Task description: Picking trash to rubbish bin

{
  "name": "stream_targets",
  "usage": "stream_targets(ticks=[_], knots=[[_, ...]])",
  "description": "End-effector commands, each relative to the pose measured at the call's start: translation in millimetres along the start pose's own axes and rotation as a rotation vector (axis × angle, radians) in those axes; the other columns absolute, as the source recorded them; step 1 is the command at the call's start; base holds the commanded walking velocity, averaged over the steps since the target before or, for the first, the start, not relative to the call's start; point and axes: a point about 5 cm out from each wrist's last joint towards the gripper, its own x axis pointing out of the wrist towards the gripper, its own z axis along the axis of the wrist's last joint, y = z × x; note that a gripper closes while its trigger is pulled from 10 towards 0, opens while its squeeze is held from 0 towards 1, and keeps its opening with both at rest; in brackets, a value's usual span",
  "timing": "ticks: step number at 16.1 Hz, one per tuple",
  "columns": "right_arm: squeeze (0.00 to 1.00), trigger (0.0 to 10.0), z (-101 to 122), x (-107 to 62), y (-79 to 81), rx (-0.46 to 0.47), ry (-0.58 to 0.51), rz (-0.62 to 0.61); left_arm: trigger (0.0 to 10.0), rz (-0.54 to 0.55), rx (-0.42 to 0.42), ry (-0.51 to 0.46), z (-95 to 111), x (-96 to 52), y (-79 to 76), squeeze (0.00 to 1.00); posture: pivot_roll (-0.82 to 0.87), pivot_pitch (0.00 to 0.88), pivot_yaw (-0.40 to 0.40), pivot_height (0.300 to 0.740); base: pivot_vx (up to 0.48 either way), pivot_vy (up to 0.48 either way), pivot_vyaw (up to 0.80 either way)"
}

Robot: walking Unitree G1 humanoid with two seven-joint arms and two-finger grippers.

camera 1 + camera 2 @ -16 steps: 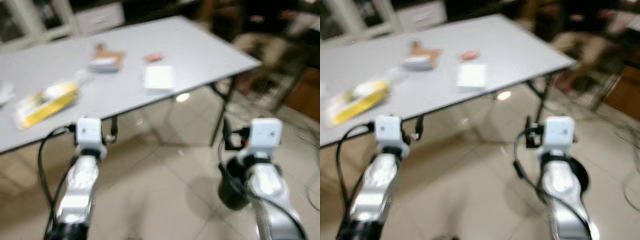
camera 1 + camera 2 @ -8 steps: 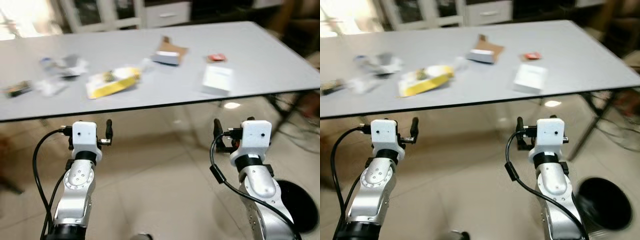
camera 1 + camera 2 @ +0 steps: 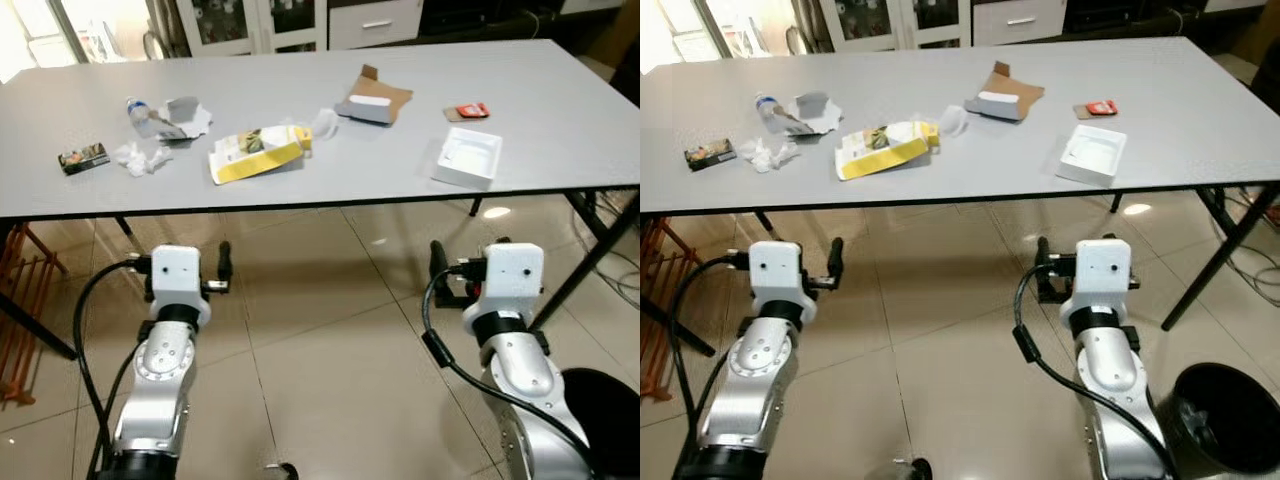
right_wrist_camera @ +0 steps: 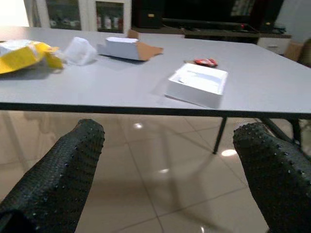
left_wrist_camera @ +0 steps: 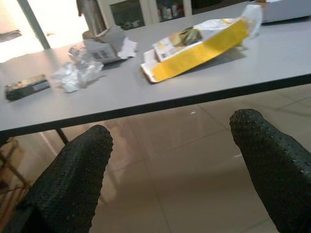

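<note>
Trash lies on a long grey table (image 3: 560, 120): a yellow carton (image 3: 257, 153), an open white box (image 3: 467, 160), a torn brown cardboard box (image 3: 373, 97), a small red packet (image 3: 468, 110), a crushed clear bottle (image 3: 150, 118), crumpled wrap (image 3: 140, 158) and a dark packet (image 3: 83, 157). A black rubbish bin (image 3: 1225, 420) stands on the floor at my right. My left gripper (image 5: 171, 128) and right gripper (image 4: 170, 130) are both open and hold nothing. They hover a little above the table top's height, in front of its near edge, over the floor.
Black table legs (image 3: 590, 262) slant down at the right, close to the bin. A reddish rack (image 3: 20, 320) stands at the left under the table end. White cabinets (image 3: 300, 18) line the wall behind. Beige tiled floor (image 3: 320, 360) stretches under the table.
The camera has swung left and steadied, so the whole table and the left-hand trash came into view and the bin slid to the lower right. Both arms hold the same pose.
</note>
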Motion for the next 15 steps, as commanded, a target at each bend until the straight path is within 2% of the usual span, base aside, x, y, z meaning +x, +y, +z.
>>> stream_targets(ticks=[1,3,15], knots=[[0.00,10.0,2.0,-1.6,0.3,0.007,-0.006,0.004,10.0,0.001,0.005,0.008,0.2,-0.1,1.3,0.00,-0.09,0.094,0.040,0.740,0.000,0.000,0.00],[0.00,10.0,2.1,-0.7,-0.2,0.007,-0.007,0.002,10.0,-0.037,0.000,0.019,-2.9,-3.9,-6.7,0.00,-0.10,0.093,0.041,0.740,0.000,0.330,0.00],[0.00,10.0,1.8,-1.4,3.4,0.013,-0.009,0.000,10.0,-0.048,0.014,0.025,-3.2,-1.5,-6.5,0.00,-0.10,0.097,0.048,0.740,0.000,0.404,0.00]])
